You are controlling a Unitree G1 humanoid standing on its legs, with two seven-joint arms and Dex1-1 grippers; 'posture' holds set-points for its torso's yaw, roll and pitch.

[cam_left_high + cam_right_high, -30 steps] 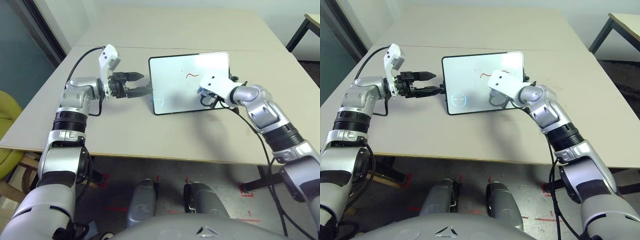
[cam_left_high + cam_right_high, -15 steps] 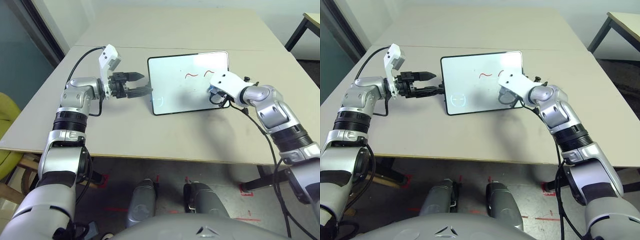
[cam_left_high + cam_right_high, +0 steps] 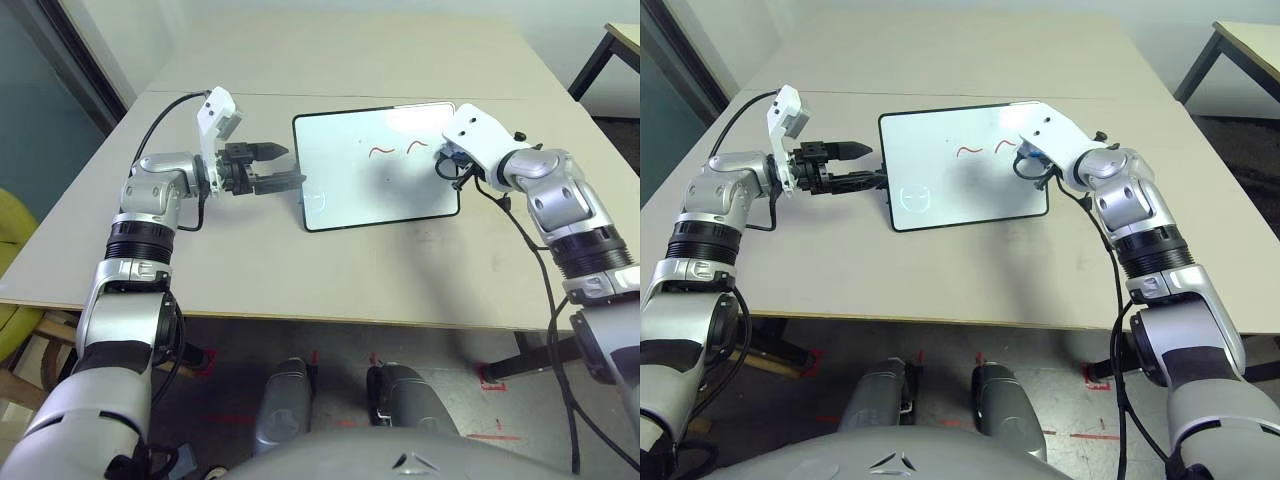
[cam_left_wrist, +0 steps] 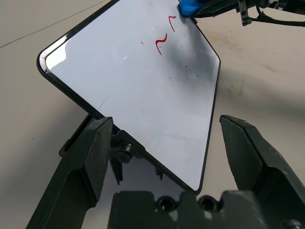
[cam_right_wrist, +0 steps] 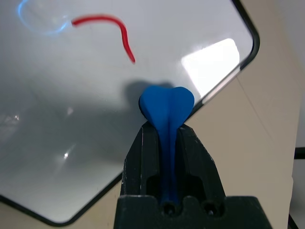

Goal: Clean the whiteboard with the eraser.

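The right gripper (image 5: 167,143) has its fingers clenched on the blue eraser (image 5: 167,107), which is at the whiteboard's (image 3: 370,180) edge on the robot's right, near two red squiggles (image 3: 381,151); the left gripper's (image 4: 164,138) fingers are spread beside the opposite edge. The eraser looks light and slightly soft, best pinched along its narrow middle; the stiff board may tip if pressed hard

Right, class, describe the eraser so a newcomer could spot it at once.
On the table stands the tilted whiteboard. At its edge on the robot's right, the eraser sits gripped upright between the right gripper's black jaws: a solid blue block, unlike the thin red squiggles.
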